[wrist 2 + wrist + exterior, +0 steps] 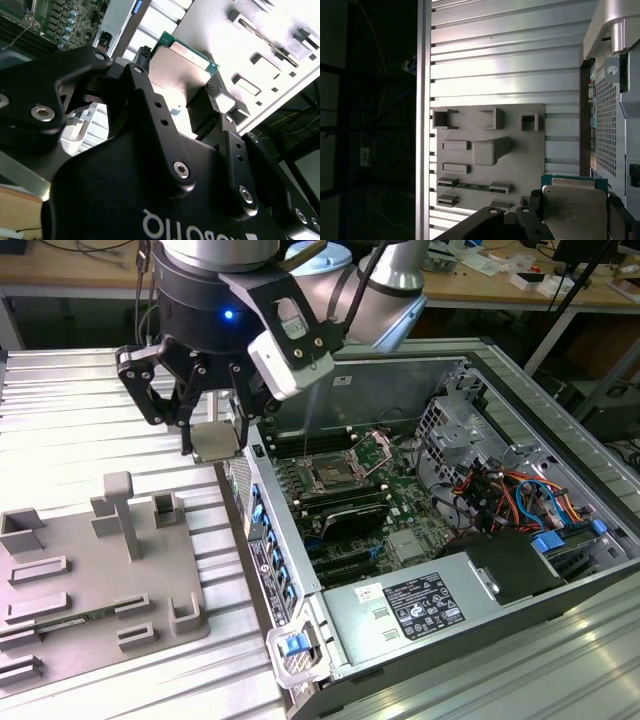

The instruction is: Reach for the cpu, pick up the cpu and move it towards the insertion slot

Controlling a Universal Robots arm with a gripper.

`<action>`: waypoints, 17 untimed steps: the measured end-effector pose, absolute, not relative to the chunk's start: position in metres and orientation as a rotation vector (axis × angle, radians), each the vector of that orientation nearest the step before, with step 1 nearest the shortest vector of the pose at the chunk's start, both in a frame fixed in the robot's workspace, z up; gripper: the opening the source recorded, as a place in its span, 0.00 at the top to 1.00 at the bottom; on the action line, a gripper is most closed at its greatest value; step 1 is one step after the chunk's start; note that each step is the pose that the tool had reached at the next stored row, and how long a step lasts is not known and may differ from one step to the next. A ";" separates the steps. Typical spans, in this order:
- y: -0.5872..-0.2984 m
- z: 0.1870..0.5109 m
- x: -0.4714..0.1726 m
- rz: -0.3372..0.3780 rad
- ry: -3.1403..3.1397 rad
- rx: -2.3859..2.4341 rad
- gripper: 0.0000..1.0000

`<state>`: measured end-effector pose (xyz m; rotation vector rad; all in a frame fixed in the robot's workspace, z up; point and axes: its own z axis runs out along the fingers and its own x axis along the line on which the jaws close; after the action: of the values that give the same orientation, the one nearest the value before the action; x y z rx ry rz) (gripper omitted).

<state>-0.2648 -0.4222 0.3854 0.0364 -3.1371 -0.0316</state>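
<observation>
Cpu (219, 441) hangs clamped in the tool (212, 448), clear of the tabletop (60, 420), between the grey fixture plate (90, 570) and the open computer case (560, 480), at the case's near wall. In the second wrist view the fingers (212, 97) press on opposite edges of the chip (180, 62), which looks the right hold: it is thin, stiff and light, its metal lid likely slick, its underside probably delicate, so a firm edge grip suits it. It lies flat, shiny lid facing up; being square, it has no real long axis. Beyond it, inside the case, the insertion slot (331, 477) sits on the green board, well apart from the chip.
</observation>
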 end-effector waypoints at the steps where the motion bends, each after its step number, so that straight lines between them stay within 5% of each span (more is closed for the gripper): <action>1: -0.422 0.385 -0.261 -0.031 -3.137 0.036 0.45; 17: -0.420 0.385 -0.195 -0.032 -3.132 0.036 0.45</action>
<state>-0.1952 -0.4199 0.3852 0.0357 -3.1319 -0.0316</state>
